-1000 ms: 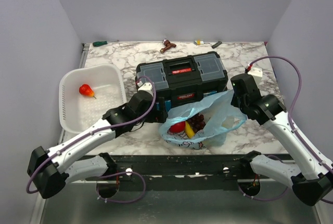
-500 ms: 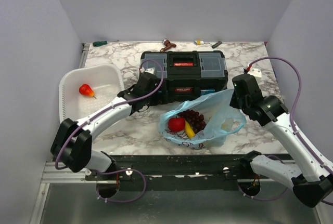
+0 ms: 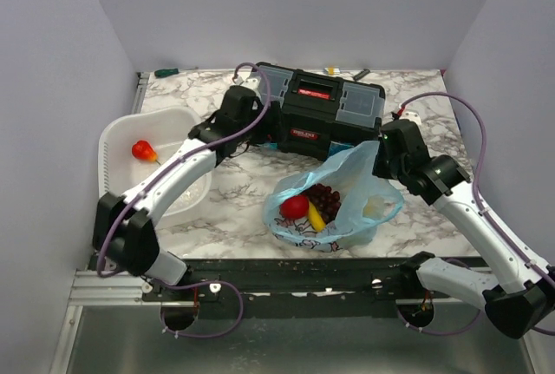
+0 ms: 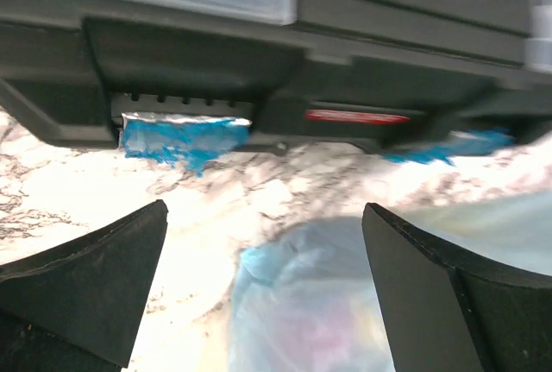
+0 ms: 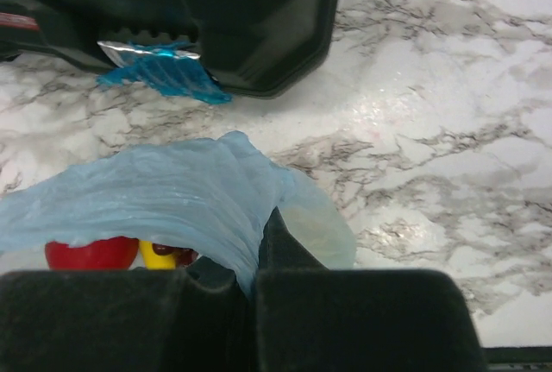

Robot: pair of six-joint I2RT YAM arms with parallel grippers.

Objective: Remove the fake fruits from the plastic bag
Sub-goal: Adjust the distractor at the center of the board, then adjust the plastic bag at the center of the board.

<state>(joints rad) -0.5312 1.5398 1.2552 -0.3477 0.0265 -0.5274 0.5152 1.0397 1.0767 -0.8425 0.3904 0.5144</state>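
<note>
The light-blue plastic bag [image 3: 347,187] lies open at the front middle of the marble table. Inside it I see a red apple [image 3: 295,207], a yellow banana [image 3: 316,217] and dark red grapes [image 3: 328,200]. My right gripper [image 3: 379,162] is shut on the bag's raised right edge; the right wrist view shows the film [image 5: 155,191] pinched between its fingers [image 5: 293,251], with apple [image 5: 90,253] and banana [image 5: 155,255] below. My left gripper [image 3: 258,133] hangs open by the toolbox's front left corner. In the left wrist view its jaws [image 4: 263,212] stand wide apart above the bag [image 4: 345,303], holding nothing.
A black toolbox [image 3: 329,109] stands behind the bag, with a blue scrap [image 4: 181,135] stuck under its front edge. A white slotted basket [image 3: 178,127] at the left holds a small red pear-shaped fruit [image 3: 143,150]. Small tools, one a green screwdriver [image 3: 166,71], lie along the back edge.
The toolbox has slid back and to the right, away from the bag. My left arm has swung from beside the bag up to the toolbox's front left corner. The right gripper kept its hold on the bag.
</note>
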